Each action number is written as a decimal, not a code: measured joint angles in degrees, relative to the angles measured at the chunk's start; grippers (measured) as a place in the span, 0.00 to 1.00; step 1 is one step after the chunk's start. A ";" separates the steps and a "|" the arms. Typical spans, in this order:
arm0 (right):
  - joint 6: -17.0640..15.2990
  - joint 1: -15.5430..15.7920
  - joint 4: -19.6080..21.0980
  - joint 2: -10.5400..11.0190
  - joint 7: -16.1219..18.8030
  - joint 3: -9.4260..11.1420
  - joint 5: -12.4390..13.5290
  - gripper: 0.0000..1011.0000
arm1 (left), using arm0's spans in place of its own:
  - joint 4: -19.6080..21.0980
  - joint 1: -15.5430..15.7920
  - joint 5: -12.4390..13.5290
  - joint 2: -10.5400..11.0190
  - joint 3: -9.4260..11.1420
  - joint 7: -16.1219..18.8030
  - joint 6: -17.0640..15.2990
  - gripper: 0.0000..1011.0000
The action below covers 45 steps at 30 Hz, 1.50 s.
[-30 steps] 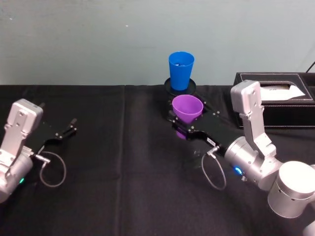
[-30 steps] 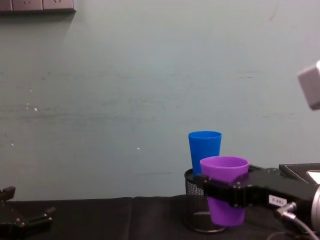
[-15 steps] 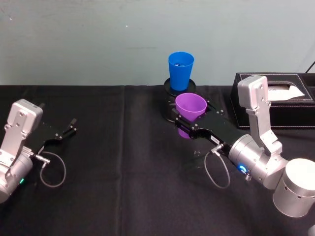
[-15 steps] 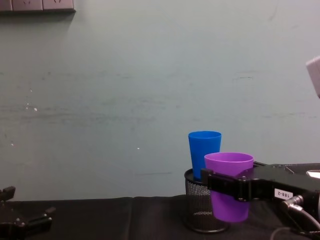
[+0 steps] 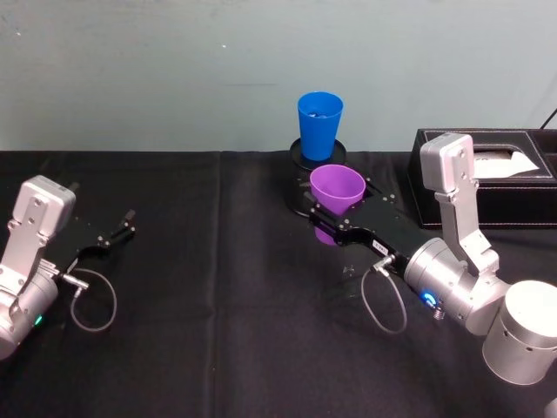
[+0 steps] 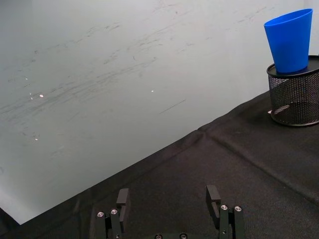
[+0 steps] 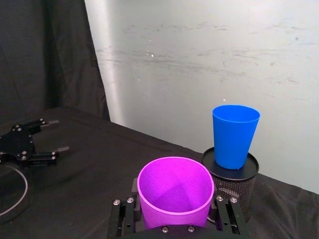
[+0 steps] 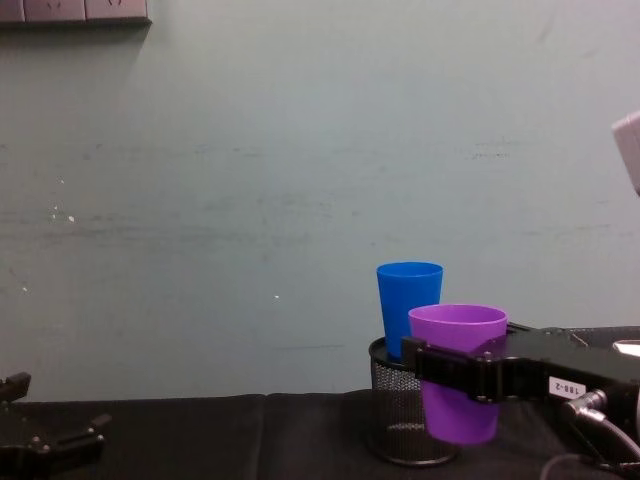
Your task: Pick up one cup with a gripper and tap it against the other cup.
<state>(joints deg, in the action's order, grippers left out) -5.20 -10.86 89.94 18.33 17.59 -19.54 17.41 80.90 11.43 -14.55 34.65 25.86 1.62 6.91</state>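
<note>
My right gripper (image 5: 333, 219) is shut on the purple cup (image 5: 336, 191), holding it upright above the table, just in front of the blue cup (image 5: 319, 124). The blue cup stands upright on top of a black wire-mesh holder (image 8: 398, 415) at the back. In the chest view the purple cup (image 8: 457, 371) hangs lower than the blue cup (image 8: 408, 304) and slightly to its right; whether they touch I cannot tell. The right wrist view shows the purple cup (image 7: 174, 197) between the jaws and the blue cup (image 7: 234, 135) beyond. My left gripper (image 5: 115, 232) rests open at the table's left.
A black tissue box (image 5: 500, 173) stands at the back right, close behind my right arm. The table (image 5: 218, 331) is covered in black cloth, with a pale green wall behind. A loose cable loop (image 5: 93, 300) hangs by the left arm.
From a second ago, my right gripper carried the purple cup up and slightly right. Over the last half second it has held still. The left arm stayed put.
</note>
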 joint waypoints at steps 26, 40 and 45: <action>-0.07 0.00 0.00 0.05 0.00 -0.02 0.00 0.72 | 0.00 0.00 0.00 0.00 0.00 0.00 0.00 0.99; -0.07 -0.01 0.00 0.05 0.00 -0.02 0.00 0.72 | 0.00 0.00 0.00 0.00 0.00 0.00 0.00 0.99; -0.06 -0.01 0.00 0.05 0.00 -0.02 0.00 0.72 | 0.00 0.00 0.00 0.00 0.00 0.00 0.00 0.99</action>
<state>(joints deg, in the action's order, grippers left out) -5.26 -10.87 89.94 18.38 17.59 -19.56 17.41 80.90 11.43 -14.55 34.64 25.86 1.62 6.91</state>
